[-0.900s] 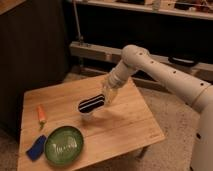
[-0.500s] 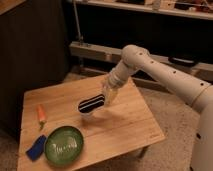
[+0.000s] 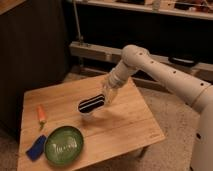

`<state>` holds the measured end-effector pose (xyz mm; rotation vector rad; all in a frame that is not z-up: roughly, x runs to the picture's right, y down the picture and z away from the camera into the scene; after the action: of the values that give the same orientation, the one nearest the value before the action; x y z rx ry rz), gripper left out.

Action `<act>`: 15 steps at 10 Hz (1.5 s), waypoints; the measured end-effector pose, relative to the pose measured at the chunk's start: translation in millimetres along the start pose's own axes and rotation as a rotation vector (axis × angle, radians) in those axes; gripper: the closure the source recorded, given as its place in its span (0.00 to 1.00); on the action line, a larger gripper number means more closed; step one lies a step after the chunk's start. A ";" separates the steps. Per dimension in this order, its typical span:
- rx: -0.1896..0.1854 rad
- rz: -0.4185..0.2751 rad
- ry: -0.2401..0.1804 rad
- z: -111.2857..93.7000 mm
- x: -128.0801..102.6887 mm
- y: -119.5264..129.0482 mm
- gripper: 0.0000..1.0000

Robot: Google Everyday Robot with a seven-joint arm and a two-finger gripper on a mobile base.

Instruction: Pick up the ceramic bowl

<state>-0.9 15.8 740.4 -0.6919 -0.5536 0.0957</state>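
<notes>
Table [image 3: 125, 125]: bowl [image 3: 64, 145], sponge [image 3: 36, 148], carrot [image 3: 41, 115]?; gripper [image 3: 106, 97] above.

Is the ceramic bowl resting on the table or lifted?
The ceramic bowl rests upright on the table beside the blue sponge; the gripper is apart, by the striped cup.

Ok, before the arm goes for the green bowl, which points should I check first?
1. Bowl in view and upright on the table: ok.
2. Gripper above the bowl: not ok. It is at the striped cup, near the table's middle.
3. Gripper free of the cup: cannot tell.
4. Bowl's rim free on the side toward the arm: ok. The sponge lies close on the far side.
5. Orange piece apart from the bowl: ok.
</notes>
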 end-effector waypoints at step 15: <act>-0.012 -0.172 -0.005 -4.0 -27.6 0.4 0.20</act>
<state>-22.3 6.5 725.1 -0.6537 -0.6161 -0.0664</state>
